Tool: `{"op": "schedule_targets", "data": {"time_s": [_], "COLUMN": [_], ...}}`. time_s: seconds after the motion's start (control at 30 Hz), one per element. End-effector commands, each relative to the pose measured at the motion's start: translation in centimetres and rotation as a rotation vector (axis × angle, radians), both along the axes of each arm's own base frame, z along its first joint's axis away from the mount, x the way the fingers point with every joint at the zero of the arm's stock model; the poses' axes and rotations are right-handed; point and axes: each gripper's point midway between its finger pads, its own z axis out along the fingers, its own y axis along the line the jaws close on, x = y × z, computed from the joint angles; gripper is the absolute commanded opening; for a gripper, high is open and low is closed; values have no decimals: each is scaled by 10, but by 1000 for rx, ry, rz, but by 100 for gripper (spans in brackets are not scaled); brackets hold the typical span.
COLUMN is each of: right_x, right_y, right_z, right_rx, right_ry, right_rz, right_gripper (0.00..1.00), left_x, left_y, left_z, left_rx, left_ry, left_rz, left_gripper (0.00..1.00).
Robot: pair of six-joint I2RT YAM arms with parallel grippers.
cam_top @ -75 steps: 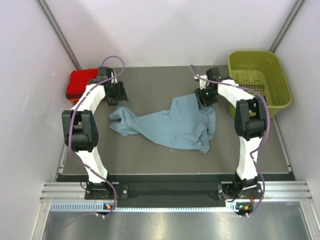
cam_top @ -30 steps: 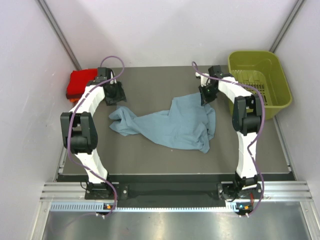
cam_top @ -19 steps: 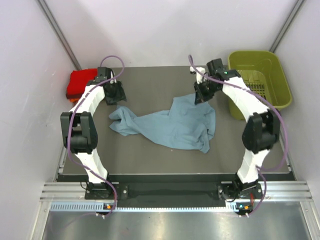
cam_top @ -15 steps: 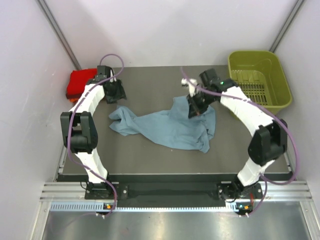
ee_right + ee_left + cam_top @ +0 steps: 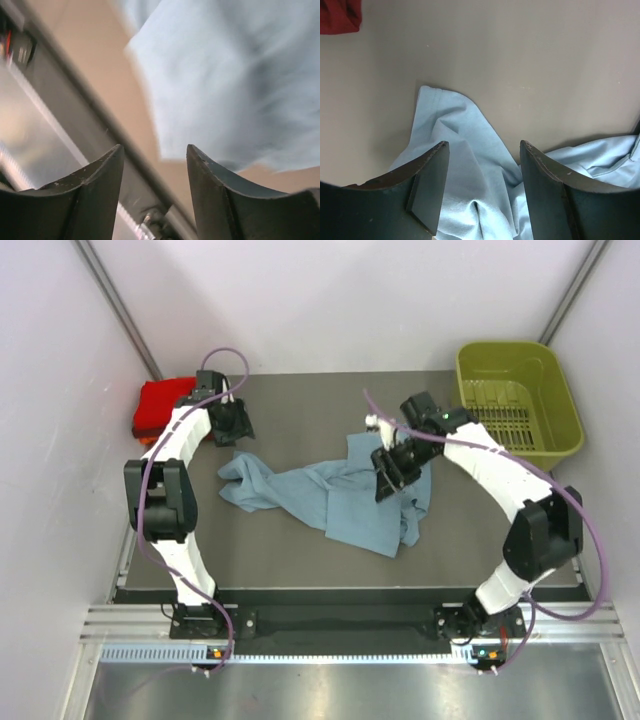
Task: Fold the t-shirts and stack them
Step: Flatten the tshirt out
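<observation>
Crosswise on the surface point(image 5: 300, 565) lies the grey-blue t-shirt point(image 5: 340, 502), crumpled, its long axis running left to right between the two arms. The left hand point(image 5: 232, 430) hovers just behind its left end, fingers well apart and empty. The right hand point(image 5: 392, 472) hangs over its right part, fingers also apart, gripping nothing. Each arm has one end nearest. Bare surface in front leaves room for spreading; the red folded stack point(image 5: 160, 405) sits far left, the basket point(image 5: 520, 390) far right.
</observation>
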Motion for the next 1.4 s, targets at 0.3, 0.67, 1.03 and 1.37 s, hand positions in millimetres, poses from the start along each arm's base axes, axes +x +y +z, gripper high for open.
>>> {"op": "schedule_targets", "data": {"time_s": [0.3, 0.67, 1.03, 1.37], "right_x": [250, 291, 314, 320], "right_y": [-53, -72, -81, -87], "right_z": [-46, -78, -114, -128], "right_rx": [-108, -127, -184, -223], "right_ry": [-241, -259, -271, -278], "right_rz": [-363, -427, -464, -479], "right_gripper": [51, 49, 50, 49], "left_x": [-10, -26, -20, -22], "left_y": [12, 20, 16, 15], "left_z": [25, 26, 25, 21], "left_rx": [76, 124, 105, 100], "left_ry": [-79, -83, -80, -75], "left_rz": [-24, -31, -47, -50], "left_gripper": [77, 76, 75, 75]}}
